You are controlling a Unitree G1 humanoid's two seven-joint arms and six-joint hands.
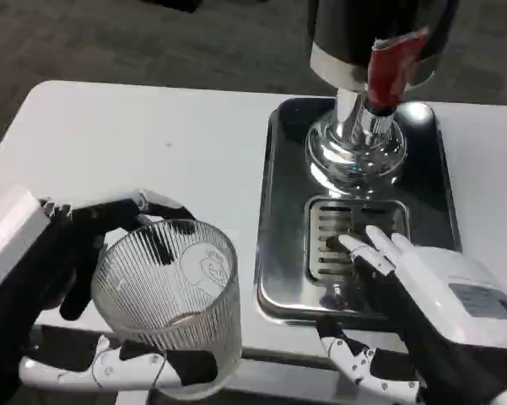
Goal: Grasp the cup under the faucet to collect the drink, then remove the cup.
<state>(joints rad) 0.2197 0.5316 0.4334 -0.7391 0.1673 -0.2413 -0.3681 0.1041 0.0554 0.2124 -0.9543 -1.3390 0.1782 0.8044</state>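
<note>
A clear ribbed glass cup [173,299] sits in my left hand [93,278], whose fingers wrap around its far side and around its near side. The cup is tilted and is held up left of the metal tray [274,211], over the table's near edge. It looks empty. The drink dispenser [371,51], with a chrome base and a red tap handle [392,67], stands at the back of the tray. My right hand [422,312] hovers over the tray's near right part, beside the slotted drain grate [354,232], fingers apart and holding nothing.
The white table [152,143] stretches to the left and back of the tray. Dark carpet lies beyond the table's far edge.
</note>
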